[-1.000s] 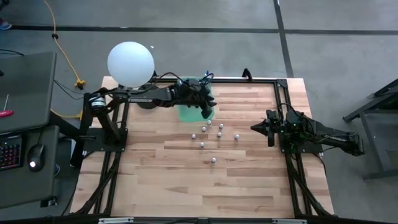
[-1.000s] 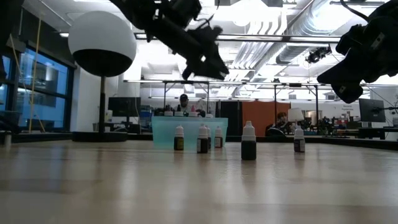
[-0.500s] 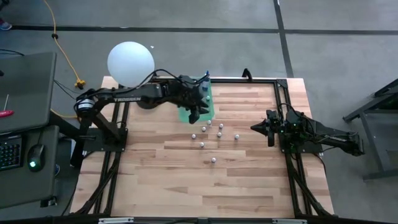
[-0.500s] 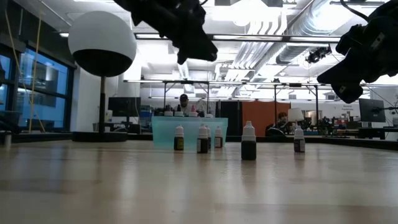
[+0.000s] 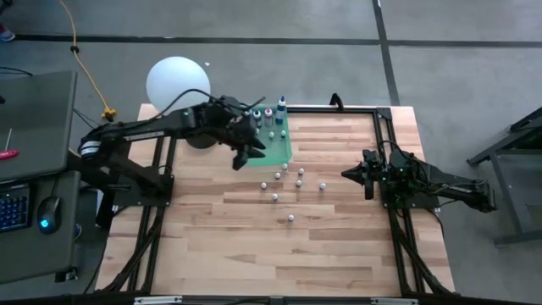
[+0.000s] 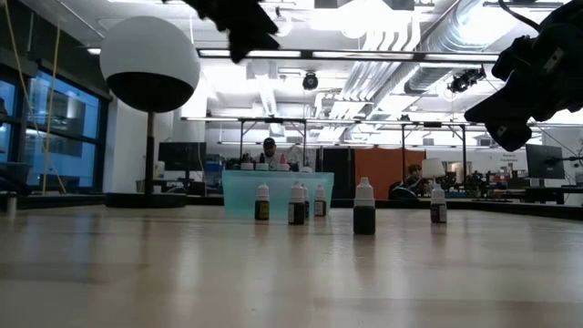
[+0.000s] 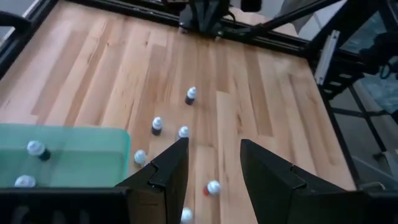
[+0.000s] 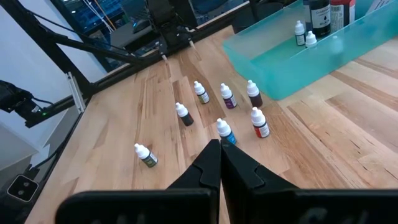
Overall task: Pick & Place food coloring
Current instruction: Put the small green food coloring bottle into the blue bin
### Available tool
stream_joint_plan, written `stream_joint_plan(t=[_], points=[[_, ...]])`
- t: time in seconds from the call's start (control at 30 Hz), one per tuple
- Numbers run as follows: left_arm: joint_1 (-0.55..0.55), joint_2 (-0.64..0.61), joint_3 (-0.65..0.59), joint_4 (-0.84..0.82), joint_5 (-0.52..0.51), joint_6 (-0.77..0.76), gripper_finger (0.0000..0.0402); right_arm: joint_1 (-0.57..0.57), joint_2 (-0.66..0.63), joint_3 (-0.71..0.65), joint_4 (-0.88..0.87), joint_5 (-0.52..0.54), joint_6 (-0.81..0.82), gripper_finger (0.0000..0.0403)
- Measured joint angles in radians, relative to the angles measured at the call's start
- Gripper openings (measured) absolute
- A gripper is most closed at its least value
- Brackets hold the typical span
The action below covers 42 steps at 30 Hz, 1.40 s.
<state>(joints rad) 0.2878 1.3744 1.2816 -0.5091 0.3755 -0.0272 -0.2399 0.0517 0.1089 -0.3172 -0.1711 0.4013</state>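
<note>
Several small white-capped food coloring bottles stand upright on the wooden table, seen also in the right wrist view and the left wrist view. More bottles stand inside the translucent green tray at the far side. My left gripper hangs high above the table, left of the tray, open with nothing between its fingers. My right gripper waits shut at the table's right, its tips pointing toward the loose bottles.
A big white ball-shaped lamp stands at the far left corner on a dark foot. Black frame rails run along the table's sides. Bare wood lies toward the near edge.
My left gripper has risen and drawn back from above the tray toward the table's left edge, tipping up from a steep downward slant to a shallower one. Its fingers stay the same width apart. The bottles in the tray have come into view.
</note>
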Motion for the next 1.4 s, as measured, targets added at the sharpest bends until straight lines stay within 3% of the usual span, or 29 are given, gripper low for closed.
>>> stream_joint_plan(t=[0.43,0.63,0.73,0.9,1.1,1.23,1.4], points=[[-0.042,-0.252,-0.001,-0.17,-0.047,-0.046,0.0143,0.0,0.0,0.0,0.0,0.0,-0.001,0.0],[-0.175,-0.361,-0.023,-0.216,-0.209,-0.107,0.0143,0.0,0.0,0.0,0.0,0.0,-0.001,0.0],[-0.245,-0.436,-0.139,-0.093,-0.278,-0.172,0.0143,0.0,0.0,0.0,0.0,0.0,-0.001,0.0],[-0.347,-0.556,-0.452,0.229,-0.308,-0.315,0.0143,0.0,0.0,0.0,0.0,0.0,-0.001,0.0],[-0.411,-0.576,-0.754,0.594,-0.341,-0.308,0.0143,0.0,0.0,0.0,0.0,0.0,-0.001,0.0],[-0.413,-0.524,-0.852,0.675,-0.391,-0.288,0.0143,0.0,0.0,0.0,0.0,0.0,-0.001,0.0],[-0.412,-0.424,-0.87,0.704,-0.459,-0.2,0.0143,0.0,0.0,0.0,0.0,0.0,-0.001,0.0]])
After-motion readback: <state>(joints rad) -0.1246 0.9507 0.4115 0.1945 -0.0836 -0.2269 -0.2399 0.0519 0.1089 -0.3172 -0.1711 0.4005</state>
